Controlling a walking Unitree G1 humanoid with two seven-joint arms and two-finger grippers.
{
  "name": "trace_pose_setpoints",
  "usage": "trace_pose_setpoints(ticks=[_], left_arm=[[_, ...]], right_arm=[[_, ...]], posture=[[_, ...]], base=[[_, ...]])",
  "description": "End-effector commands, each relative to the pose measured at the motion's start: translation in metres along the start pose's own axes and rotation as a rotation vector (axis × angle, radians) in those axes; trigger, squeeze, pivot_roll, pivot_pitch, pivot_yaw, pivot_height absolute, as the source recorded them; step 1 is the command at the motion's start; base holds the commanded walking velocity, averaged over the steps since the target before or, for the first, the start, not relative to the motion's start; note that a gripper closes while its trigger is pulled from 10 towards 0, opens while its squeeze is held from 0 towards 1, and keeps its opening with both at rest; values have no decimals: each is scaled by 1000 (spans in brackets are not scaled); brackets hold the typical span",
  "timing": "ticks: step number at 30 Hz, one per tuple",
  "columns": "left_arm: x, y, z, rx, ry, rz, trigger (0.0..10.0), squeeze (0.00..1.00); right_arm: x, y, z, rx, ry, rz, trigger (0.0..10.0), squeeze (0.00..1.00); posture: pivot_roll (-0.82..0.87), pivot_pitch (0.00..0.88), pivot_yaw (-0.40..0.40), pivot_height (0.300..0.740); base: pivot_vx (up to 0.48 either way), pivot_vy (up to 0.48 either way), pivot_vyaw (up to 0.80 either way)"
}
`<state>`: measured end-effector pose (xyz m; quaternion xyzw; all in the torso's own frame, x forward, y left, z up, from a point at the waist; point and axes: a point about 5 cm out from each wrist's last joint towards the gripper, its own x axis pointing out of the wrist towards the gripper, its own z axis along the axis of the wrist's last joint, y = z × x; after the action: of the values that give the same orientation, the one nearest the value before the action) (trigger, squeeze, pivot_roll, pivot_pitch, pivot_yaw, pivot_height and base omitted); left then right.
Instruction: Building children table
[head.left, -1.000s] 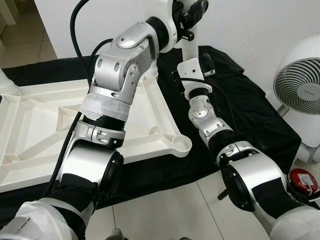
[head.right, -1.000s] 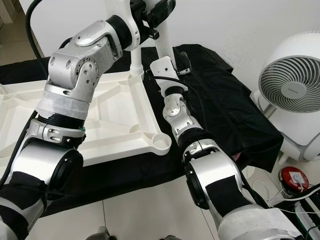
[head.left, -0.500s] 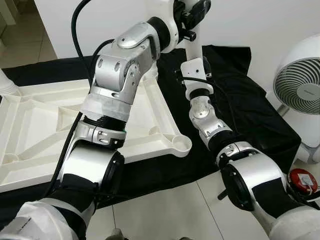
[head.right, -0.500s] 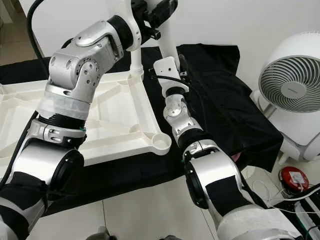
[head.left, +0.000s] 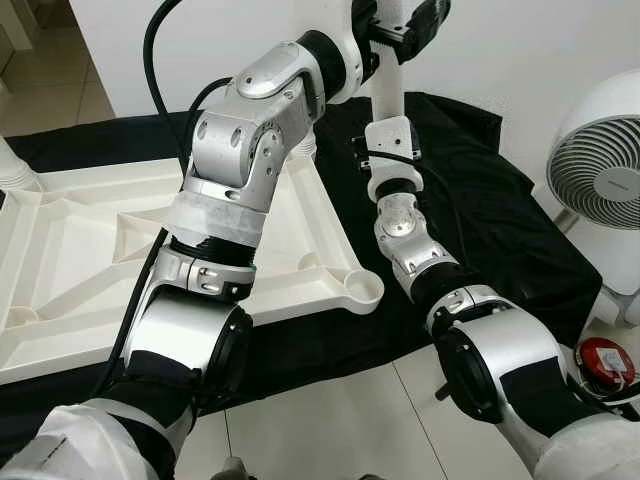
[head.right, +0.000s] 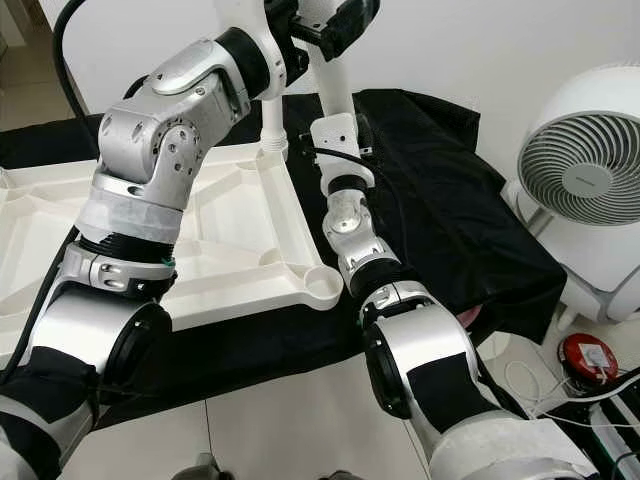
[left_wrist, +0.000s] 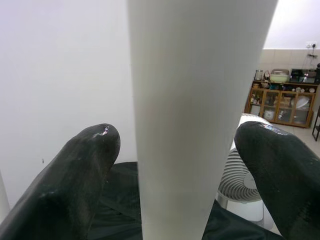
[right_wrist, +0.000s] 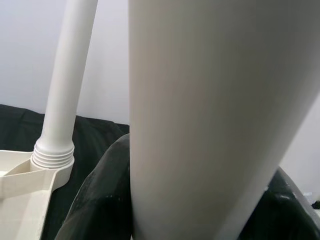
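Between glossy black fingers (left_wrist: 75, 180) | smooth white tapered leg (left_wrist: 195, 115)

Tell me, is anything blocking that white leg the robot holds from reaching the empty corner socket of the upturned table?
Nothing visible does. Only the right tool holds the white leg above the black cloth. The corner socket lies open, with the right forearm beside it.

Silver arms, black joints, black cable, glossy black fingers (left_wrist: 75, 180).

white table leg (left_wrist: 190, 125), between gripper (left_wrist: 185, 165) fingers
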<state>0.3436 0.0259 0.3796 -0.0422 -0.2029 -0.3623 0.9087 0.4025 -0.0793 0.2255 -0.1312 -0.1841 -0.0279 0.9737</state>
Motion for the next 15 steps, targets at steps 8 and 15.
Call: trace_pose_setpoints(ticks=[8,15], left_arm=[[-5,12,-8,25,12,107,10000,0],[-10,19,-12,38,25,122,10000,0]], right_arm=[[0,2,-5,205,99,3,10000,0],[0,0,-8,242,118,-4,10000,0]], posture=[[33,0,-22,740],[30,0,-22,740]], base=[[0,0,0],[0,0,0]])
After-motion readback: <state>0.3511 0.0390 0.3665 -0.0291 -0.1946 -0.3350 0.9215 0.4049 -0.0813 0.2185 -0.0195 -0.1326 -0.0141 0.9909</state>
